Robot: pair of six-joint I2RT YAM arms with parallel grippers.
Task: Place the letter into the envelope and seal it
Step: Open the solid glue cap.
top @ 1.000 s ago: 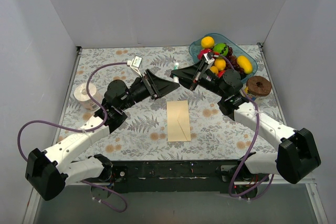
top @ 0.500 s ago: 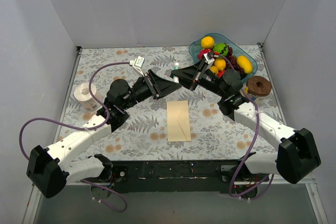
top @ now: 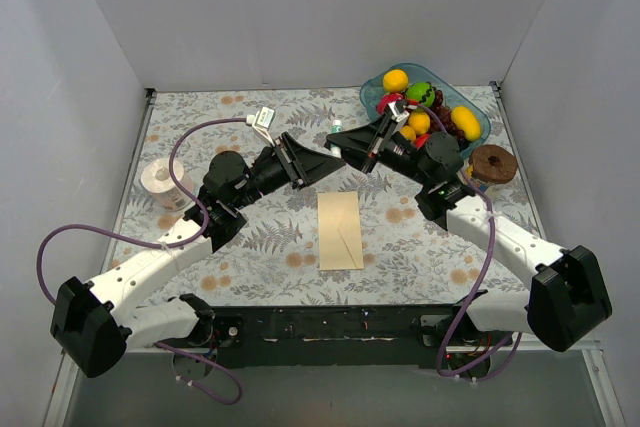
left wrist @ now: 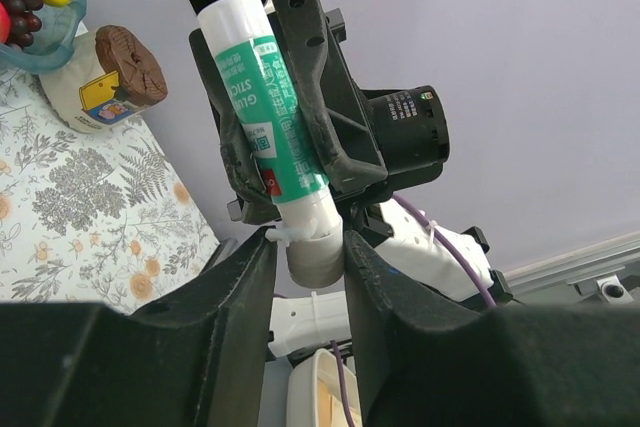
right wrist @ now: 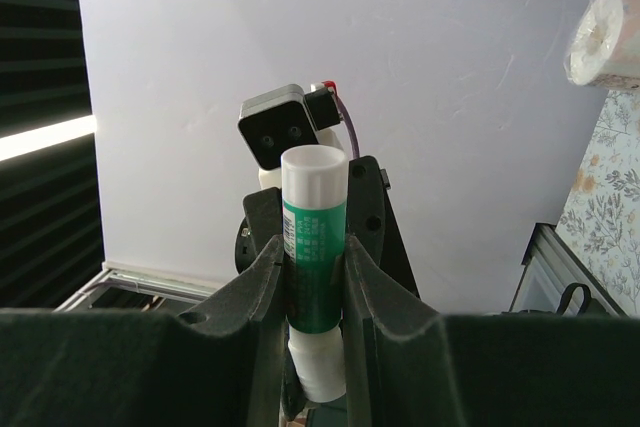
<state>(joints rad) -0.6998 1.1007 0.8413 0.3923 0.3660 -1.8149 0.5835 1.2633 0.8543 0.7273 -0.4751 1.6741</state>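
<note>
Top external: the envelope [top: 340,230] is seen lying flat on the floral surface [top: 250,247], midway between the two arms, its long side running away from the bases. A diagonal fold line is seen on its face. Both jaws are raised above the surface and meet tip to tip just beyond the envelope's far short edge. The envelope is not touched by either.

Left wrist: a glue stick [left wrist: 265,107] with a green label is seen clamped across the right jaws, upright in this view. Its pale lower end is set between the left jaws, which are narrowed around it. One finger [left wrist: 365,287] is seen against that end and a thin gap is seen on the other side. Whether it is actually gripped cannot be told.

Right wrist: the same stick is seen pinched tight between the right jaws, white end up, with the left arm's camera block just behind it.

Around: a blue bowl [top: 482,125] of mixed fruit is placed at the far right, behind the right jaws. A jar with a brown lid [top: 491,163] is set just beside the bowl, near the right forearm. A white roll [top: 160,177] is placed at the left edge, beside the left arm. All three are well apart from the envelope. Purple cables [top: 190,137] are looped along both arms.
</note>
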